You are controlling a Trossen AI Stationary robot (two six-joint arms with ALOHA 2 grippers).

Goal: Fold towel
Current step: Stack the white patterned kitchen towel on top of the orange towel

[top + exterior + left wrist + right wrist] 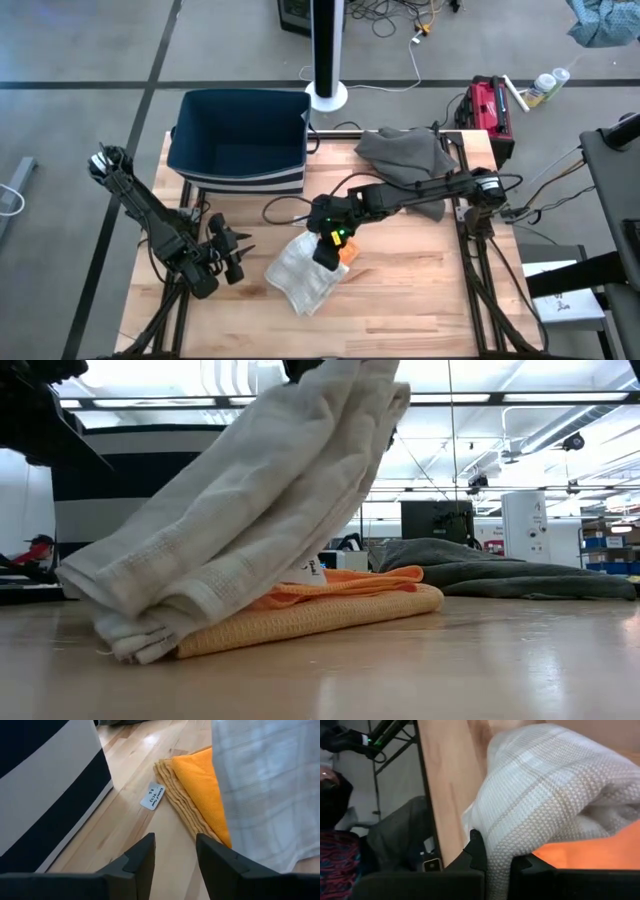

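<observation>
A folded white waffle towel (303, 272) slants from my right gripper (328, 247) down to the table, draped over a folded orange towel (330, 605) that lies flat on the wood. In the right wrist view my right gripper (497, 865) is shut on the white towel (545, 785), with the orange towel (590, 852) beneath it. My left gripper (232, 256) waits open near the table's left side, pointing at both towels. Its wrist view shows its fingers apart (175, 855) with nothing between them, short of the orange towel (200, 785). My right gripper pinches the white towel's raised end (500, 845) between its two fingers, over several folded layers. The fingers slant down from the table's right side. The towel hangs slack below them, its lower end (130, 625) on the table and its middle over the orange towel.
A navy bin with a white stripe (240, 135) stands at the far left of the table. A crumpled grey towel (405, 155) lies at the far right. A small white label (153, 796) lies on the wood beside the orange towel. Bare wood lies along the near edge.
</observation>
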